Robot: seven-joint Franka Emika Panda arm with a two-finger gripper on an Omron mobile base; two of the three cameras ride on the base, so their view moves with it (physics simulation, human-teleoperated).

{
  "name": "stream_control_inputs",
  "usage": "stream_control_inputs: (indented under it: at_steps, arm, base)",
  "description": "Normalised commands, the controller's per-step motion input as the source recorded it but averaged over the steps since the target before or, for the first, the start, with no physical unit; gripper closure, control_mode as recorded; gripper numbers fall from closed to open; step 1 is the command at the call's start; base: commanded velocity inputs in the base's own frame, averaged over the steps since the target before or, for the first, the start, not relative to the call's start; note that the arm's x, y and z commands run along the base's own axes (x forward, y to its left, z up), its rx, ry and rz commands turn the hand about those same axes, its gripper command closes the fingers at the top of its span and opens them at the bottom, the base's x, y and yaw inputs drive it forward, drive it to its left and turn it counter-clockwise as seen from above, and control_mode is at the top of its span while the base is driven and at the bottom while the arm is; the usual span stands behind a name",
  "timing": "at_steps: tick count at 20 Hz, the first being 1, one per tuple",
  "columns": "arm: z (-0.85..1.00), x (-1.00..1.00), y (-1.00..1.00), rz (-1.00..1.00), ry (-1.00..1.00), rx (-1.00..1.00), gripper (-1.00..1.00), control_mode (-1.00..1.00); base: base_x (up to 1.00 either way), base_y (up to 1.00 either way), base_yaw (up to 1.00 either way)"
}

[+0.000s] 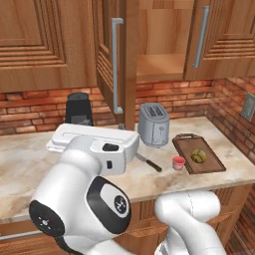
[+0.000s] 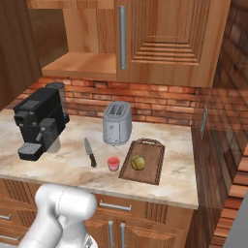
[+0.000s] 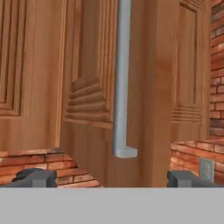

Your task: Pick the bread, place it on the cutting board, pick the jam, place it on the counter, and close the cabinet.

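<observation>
The bread [image 1: 198,156] [image 2: 138,162] lies on the cutting board [image 1: 209,164] [image 2: 150,172] at the counter's right. Just left of the board, the jam [image 1: 178,163] [image 2: 113,163] stands on the counter [image 1: 30,164] [image 2: 63,169]. The cabinet's left door [image 1: 107,55] [image 3: 87,87] stands swung out, showing a bare shelf [image 1: 159,67] [image 2: 82,63]; its right door [image 1: 224,35] [image 2: 160,38] is shut. My gripper [image 3: 111,178] is open with nothing between its fingers. It faces the open door close up, below the lower end of the grey bar handle [image 3: 121,78] [image 1: 117,64].
A silver toaster [image 1: 153,124] [image 2: 117,123] stands behind the jam, with a knife [image 1: 148,163] [image 2: 89,152] lying in front of it. A black coffee machine [image 1: 79,109] [image 2: 38,123] sits at the left against the brick wall. My arm covers the counter's front left.
</observation>
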Motion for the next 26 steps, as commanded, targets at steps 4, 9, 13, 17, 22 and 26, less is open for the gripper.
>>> stream_control_inputs:
  at_steps: [4,9,13,17,22,26]
  arm:
    - [-0.06,0.25,0.0,-0.14,-0.01,0.0,-1.0,-1.0]
    - [-0.06,0.24,0.0,-0.13,-0.02,0.0,-1.0,-1.0]
    - [-0.02,0.21,0.0,-0.13,-0.02,0.0,-1.0,-1.0]
    - [0.0,0.12,0.0,-0.12,0.0,0.0,-1.0,-1.0]
    - [0.0,0.03,-0.01,-0.09,0.0,0.0,-1.0,-1.0]
    - [0.0,0.0,-0.13,-0.06,0.0,0.0,-1.0,-1.0]
  base:
    - [0.0,0.0,0.0]
    - [0.0,0.0,0.0]
    - [0.0,0.0,0.0]
    - [0.0,0.0,0.0]
    - [0.0,0.0,0.0]
    - [0.0,0.0,0.0]
